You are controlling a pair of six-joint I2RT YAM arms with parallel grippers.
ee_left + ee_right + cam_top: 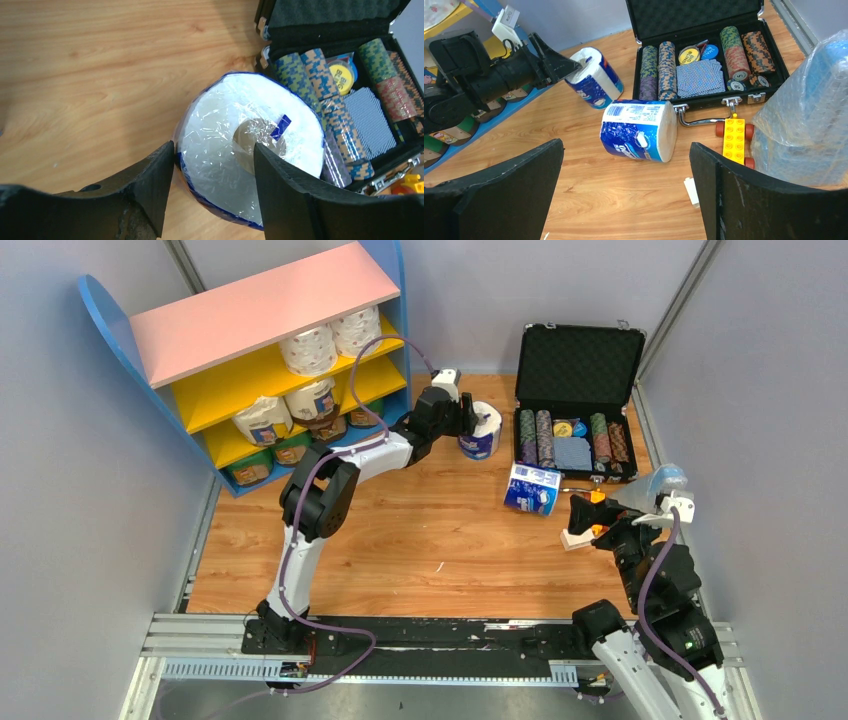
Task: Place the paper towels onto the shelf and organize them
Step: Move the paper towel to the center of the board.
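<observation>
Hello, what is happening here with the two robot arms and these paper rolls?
The robot is putting paper towels on the shelf, where several rolls already sit on the yellow boards. The left gripper straddles an upright blue-and-white roll beside the open black case, one finger over its core, the other outside. The right gripper is open and empty, facing a second blue-and-white roll lying on its side on the table.

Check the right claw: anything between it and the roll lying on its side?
Nothing visible. The right claw stands open, and only bare table lies between it and the fallen roll. The poker case sits behind that roll, not in the path.
</observation>
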